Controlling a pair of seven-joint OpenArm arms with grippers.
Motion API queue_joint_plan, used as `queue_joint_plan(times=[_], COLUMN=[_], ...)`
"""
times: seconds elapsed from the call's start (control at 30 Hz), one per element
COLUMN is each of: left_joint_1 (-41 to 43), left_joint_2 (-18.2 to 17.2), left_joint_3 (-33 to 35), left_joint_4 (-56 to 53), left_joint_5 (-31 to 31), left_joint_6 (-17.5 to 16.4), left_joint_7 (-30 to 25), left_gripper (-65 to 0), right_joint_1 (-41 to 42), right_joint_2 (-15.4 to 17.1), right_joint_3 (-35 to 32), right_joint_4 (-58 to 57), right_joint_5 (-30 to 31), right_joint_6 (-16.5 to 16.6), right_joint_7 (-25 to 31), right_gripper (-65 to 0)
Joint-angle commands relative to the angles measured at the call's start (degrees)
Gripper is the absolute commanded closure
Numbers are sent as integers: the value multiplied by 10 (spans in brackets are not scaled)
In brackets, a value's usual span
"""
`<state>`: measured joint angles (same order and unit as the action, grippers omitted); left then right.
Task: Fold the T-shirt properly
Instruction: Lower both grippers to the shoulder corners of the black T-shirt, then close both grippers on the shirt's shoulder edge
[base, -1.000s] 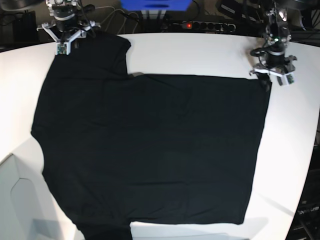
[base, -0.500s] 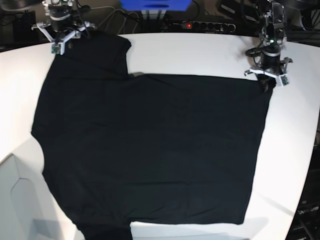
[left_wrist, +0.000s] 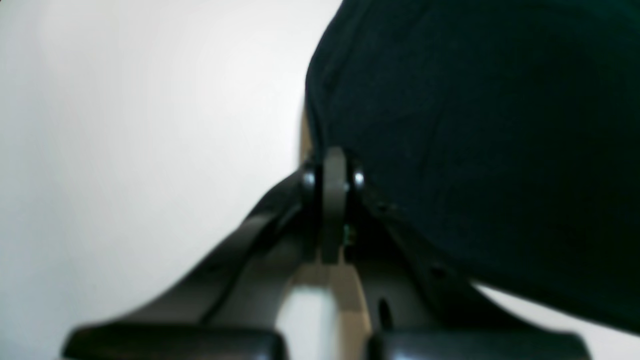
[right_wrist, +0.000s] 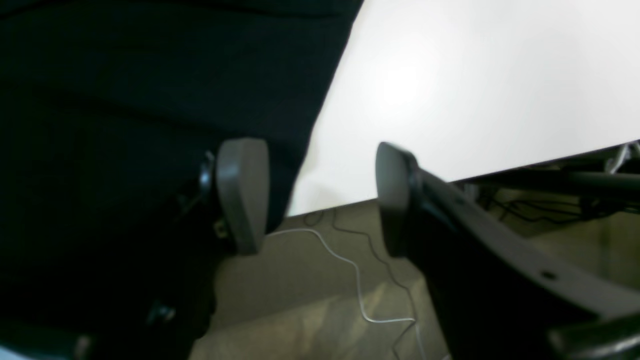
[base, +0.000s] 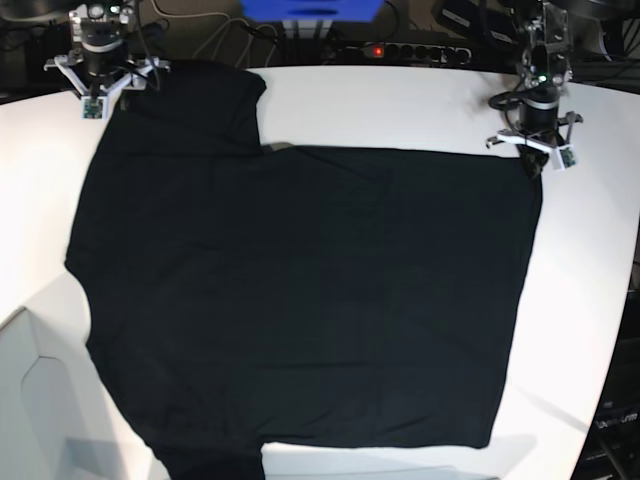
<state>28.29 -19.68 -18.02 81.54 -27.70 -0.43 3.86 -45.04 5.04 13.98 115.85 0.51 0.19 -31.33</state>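
Note:
The black T-shirt (base: 300, 290) lies spread flat on the white table (base: 400, 100), collar end toward the left. My left gripper (base: 537, 160) stands over the shirt's far right hem corner. In the left wrist view its fingertips (left_wrist: 334, 165) are pressed together, with the edge of the T-shirt (left_wrist: 475, 125) running into them. My right gripper (base: 103, 92) is at the far left sleeve. In the right wrist view it (right_wrist: 317, 200) is open, one finger (right_wrist: 242, 195) over the sleeve cloth (right_wrist: 125, 75), the other finger (right_wrist: 395, 200) beyond the table's edge.
A power strip with a red light (base: 400, 50) and a blue box (base: 310, 10) sit behind the table. Cables (right_wrist: 360, 290) lie on the floor past the table's far edge. A white panel (base: 30, 400) stands at the near left.
My left gripper has shut at the hem corner. My right gripper has moved farther left and slightly toward the near side and opened wider.

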Motion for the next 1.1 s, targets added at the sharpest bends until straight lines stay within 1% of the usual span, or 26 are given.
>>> queue_joint_plan(times=[0.0, 0.27, 0.8, 0.87, 0.9, 0.93, 1.07], left_joint_1=[5, 5, 13, 13, 13, 13, 14], left_joint_2=[-4, -4, -4, -4, -4, -4, -4], left_joint_3=[-3, -3, -3, -3, -3, -3, -3], left_joint_4=[5, 5, 5, 5, 5, 5, 5], left_joint_5=[1, 2, 4, 4, 4, 4, 4], left_joint_6=[0, 0, 0, 0, 0, 0, 1], left_joint_7=[10, 10, 10, 10, 10, 10, 10], left_gripper=[0, 0, 0, 0, 0, 0, 0], right_joint_1=[3, 40, 60, 60, 60, 60, 60], right_joint_2=[5, 5, 6, 6, 6, 6, 7], right_joint_3=[3, 2, 0, 0, 0, 0, 0], right_joint_4=[7, -50, -115, -115, -115, -115, -114], right_joint_5=[-5, -5, -5, -5, -5, -5, -5], right_joint_6=[2, 2, 2, 2, 2, 2, 2], right_joint_7=[10, 10, 10, 10, 10, 10, 10], right_gripper=[-368, -373, -364, -327, -290, -247, -42])
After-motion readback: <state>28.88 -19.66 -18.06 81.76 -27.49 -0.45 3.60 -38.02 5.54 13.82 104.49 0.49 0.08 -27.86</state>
